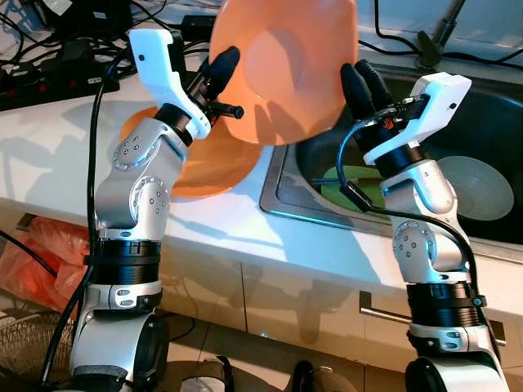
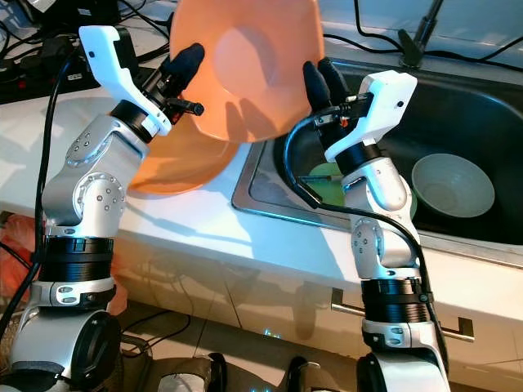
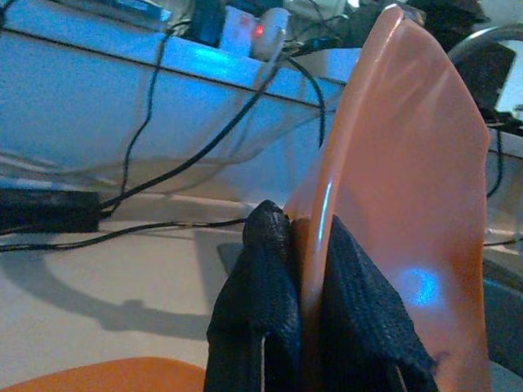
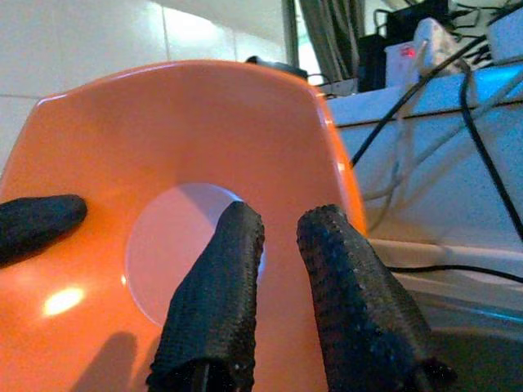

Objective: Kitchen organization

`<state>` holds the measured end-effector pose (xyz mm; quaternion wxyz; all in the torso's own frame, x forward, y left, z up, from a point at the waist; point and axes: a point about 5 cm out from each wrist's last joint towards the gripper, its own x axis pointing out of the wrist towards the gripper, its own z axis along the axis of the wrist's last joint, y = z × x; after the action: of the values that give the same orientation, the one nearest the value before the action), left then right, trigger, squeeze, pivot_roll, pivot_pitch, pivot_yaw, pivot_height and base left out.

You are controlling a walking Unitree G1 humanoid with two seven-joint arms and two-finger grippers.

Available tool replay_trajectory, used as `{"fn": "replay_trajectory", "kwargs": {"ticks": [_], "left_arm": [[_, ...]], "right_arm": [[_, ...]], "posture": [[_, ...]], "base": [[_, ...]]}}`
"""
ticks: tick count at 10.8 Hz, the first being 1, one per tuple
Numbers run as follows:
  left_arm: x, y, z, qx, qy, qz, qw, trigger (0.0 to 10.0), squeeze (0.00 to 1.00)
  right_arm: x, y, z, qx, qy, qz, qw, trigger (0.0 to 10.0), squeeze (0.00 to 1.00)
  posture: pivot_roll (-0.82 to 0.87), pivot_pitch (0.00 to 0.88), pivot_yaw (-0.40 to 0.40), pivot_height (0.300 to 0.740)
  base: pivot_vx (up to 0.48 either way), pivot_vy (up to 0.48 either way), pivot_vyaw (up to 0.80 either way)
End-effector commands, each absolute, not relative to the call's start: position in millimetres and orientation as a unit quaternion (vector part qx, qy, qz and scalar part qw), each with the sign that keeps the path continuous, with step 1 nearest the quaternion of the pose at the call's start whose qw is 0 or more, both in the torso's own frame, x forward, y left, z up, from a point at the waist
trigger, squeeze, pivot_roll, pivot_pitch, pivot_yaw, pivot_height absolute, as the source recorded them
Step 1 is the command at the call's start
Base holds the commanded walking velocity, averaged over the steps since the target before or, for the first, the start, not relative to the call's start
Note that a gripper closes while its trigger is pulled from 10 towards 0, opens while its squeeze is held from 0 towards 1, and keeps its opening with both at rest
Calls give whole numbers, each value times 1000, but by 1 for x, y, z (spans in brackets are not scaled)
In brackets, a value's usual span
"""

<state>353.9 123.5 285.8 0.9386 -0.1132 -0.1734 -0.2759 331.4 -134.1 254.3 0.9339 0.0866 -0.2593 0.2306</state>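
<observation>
Orange bowl point(image 1: 286, 69) tilted above sink point(image 1: 490, 114) edge. Left gripper point(image 1: 219, 69) clamped on its rim; right gripper point(image 1: 359, 82) fingers slightly apart, both in front of the bowl's inner face near opposite rim.

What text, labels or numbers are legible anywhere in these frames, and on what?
None legible.
Orange basin, held up between left hand and right hand: no markings seen.
White power adapter with a red light on the back counter: any print too blurred to read.

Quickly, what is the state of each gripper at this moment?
Left gripper: shut on the rim of the raised orange plastic basin.
Right gripper: at the basin's opposite rim; not clamped on it.
</observation>
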Motion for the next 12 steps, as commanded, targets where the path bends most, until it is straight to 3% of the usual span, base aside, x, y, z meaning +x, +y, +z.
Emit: {"fn": "replay_trajectory", "kwargs": {"ticks": [1, 8, 9, 12], "left_arm": [[349, 121, 291, -106, -194, -296, 929, 10000, 0], [342, 117, 293, -92, -200, -328, 919, 10000, 0], [344, 120, 291, -90, -197, -317, 923, 10000, 0], [345, 119, 290, -89, -195, -317, 924, 10000, 0]], "right_arm": [[328, -133, 252, 85, -257, 245, 931, 10000, 0], [328, -134, 251, 70, -257, 247, 932, 10000, 0], [327, -137, 255, 71, -264, 240, 931, 10000, 1000], [323, -143, 267, 70, -290, 225, 928, 10000, 1000]], "posture": [[130, 159, 26, 740], [130, 152, 25, 740], [129, 148, 24, 740], [129, 146, 24, 740]], "base": [[0, 0, 0], [0, 0, 0], [0, 0, 0], [0, 0, 0]]}}
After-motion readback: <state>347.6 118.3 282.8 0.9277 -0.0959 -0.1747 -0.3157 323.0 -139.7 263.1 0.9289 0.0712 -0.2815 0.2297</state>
